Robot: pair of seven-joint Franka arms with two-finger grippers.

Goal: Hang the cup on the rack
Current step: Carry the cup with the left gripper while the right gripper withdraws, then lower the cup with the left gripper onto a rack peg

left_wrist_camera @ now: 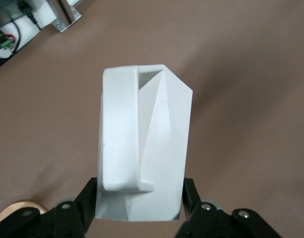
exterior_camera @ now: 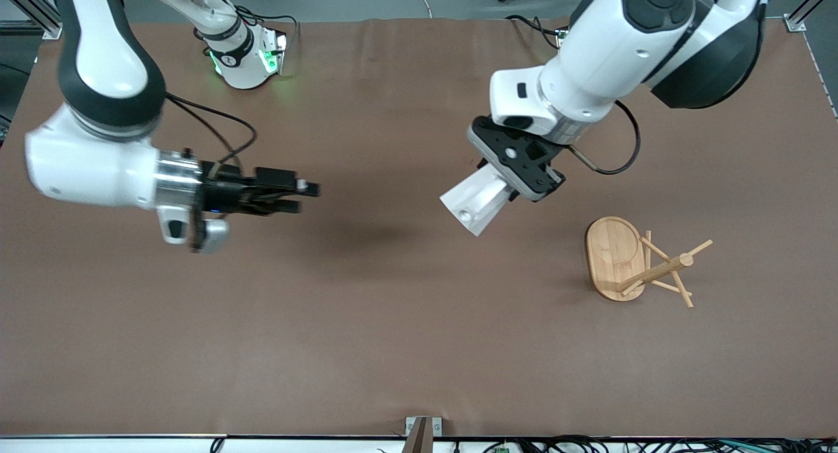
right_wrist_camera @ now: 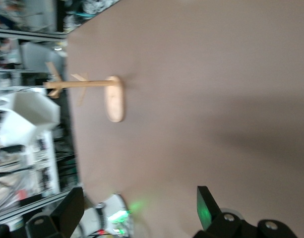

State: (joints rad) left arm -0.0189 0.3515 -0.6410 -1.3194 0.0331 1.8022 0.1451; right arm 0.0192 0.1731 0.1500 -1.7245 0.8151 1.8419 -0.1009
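Observation:
My left gripper (exterior_camera: 520,178) is shut on the white faceted cup (exterior_camera: 476,207) and holds it in the air over the brown table, a short way from the rack. In the left wrist view the cup (left_wrist_camera: 142,144) fills the middle, its handle facing the camera, with the black fingers of the left gripper (left_wrist_camera: 139,210) pressed on both sides of it. The bamboo rack (exterior_camera: 645,266) stands toward the left arm's end of the table, its pegs bare. My right gripper (exterior_camera: 302,198) hangs open and empty over the table's middle. The right wrist view shows the rack (right_wrist_camera: 92,84) and the cup (right_wrist_camera: 28,116).
A brown cover (exterior_camera: 393,322) spreads over the whole table. The right arm's base (exterior_camera: 245,54) glows green at the table's edge farthest from the front camera, with black cables (exterior_camera: 222,122) trailing from it. A metal bracket (exterior_camera: 422,430) sits at the nearest edge.

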